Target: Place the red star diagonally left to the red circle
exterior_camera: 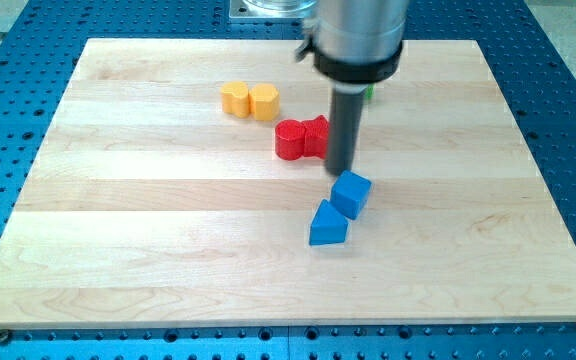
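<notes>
While the blue triangular block [328, 225] lies nearest on the wooden table [168, 250], touching the blue cube [351, 193], my tip [340, 172] stands just behind the cube, beside the red star [317, 136]. Leftward, touching it, sits the red circle [290, 140]; farther back, two yellow blocks [249, 100] and a mostly hidden green block [369, 93]. No jaws exist.

red blocks [301, 138]: 2; yellow blocks [249, 100]: 2; blue blocks [339, 208]: 2; green block [368, 93]: 1
</notes>
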